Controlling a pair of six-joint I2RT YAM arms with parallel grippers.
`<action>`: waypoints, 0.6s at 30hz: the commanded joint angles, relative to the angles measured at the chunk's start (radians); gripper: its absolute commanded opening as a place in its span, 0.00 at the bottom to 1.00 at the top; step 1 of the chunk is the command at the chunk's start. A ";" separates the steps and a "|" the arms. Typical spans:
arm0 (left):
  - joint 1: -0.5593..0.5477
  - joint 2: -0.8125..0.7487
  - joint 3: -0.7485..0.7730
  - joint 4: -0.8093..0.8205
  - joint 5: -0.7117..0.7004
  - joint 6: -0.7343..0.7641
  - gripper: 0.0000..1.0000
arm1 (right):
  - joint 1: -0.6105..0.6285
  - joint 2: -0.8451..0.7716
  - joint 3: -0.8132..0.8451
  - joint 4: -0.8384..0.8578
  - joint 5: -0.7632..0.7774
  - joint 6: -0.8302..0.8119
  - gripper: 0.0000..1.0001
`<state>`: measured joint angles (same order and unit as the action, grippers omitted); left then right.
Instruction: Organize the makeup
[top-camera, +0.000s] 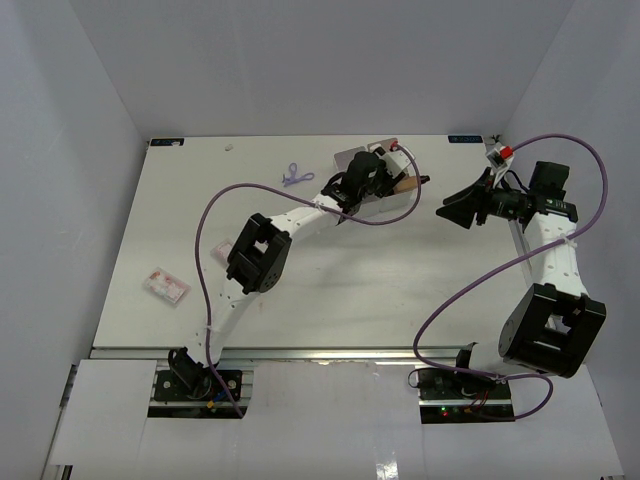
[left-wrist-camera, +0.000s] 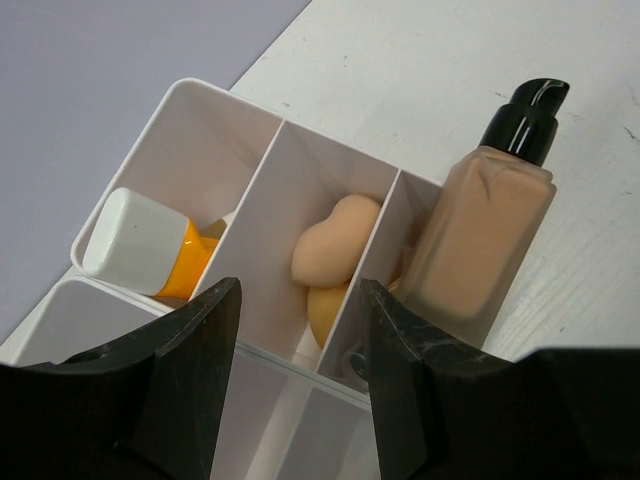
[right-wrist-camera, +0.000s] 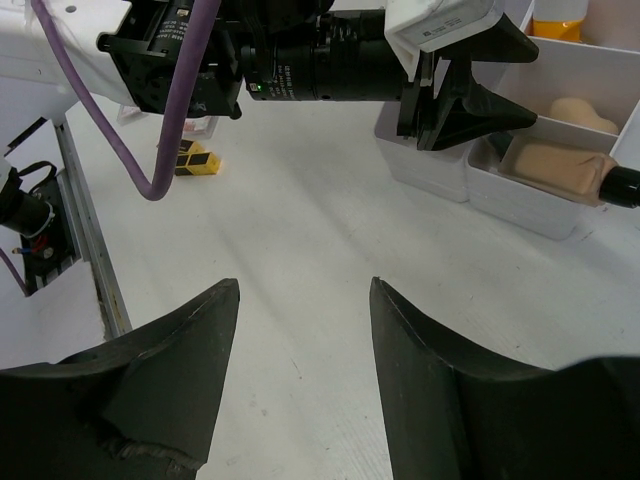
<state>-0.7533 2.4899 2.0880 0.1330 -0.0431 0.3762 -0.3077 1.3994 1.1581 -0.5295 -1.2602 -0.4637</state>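
Nearest the arm bases, a small clear pinkish item (top-camera: 166, 286) lies on the white table (top-camera: 350, 300), well to the left of the white compartment box (left-wrist-camera: 200, 130) and apart from it. To the right of the box, the right gripper (right-wrist-camera: 303, 300) hangs over bare tabletop with its fingers apart and nothing between them. In its wrist view a small black-and-gold item (right-wrist-camera: 190, 157) sits on the table beyond the box. The left gripper (left-wrist-camera: 298, 295) hovers directly above the box, fingers spread and empty. Seen from its wrist camera, an orange white-capped tube (left-wrist-camera: 150, 248) lies in the box's left compartment. A peach teardrop sponge (left-wrist-camera: 335, 255) rests in the middle one. A beige bottle (left-wrist-camera: 480, 235) leans in the right one, its dark pump cap reaching past the rim. Left of the box, a lilac clip (top-camera: 293, 176) lies on the table.
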 joint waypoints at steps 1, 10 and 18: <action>-0.015 -0.129 -0.014 -0.016 -0.013 -0.026 0.62 | -0.005 -0.008 -0.010 -0.019 -0.022 -0.021 0.62; -0.007 -0.386 -0.182 -0.054 0.021 -0.187 0.69 | 0.013 -0.013 0.037 -0.183 -0.039 -0.219 0.64; 0.131 -0.735 -0.538 -0.189 0.232 -0.482 0.87 | 0.205 -0.013 0.103 -0.345 0.096 -0.438 0.66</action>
<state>-0.7292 1.9772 1.7330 0.0485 0.0432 0.1094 -0.2186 1.3998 1.1932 -0.7513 -1.2285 -0.7308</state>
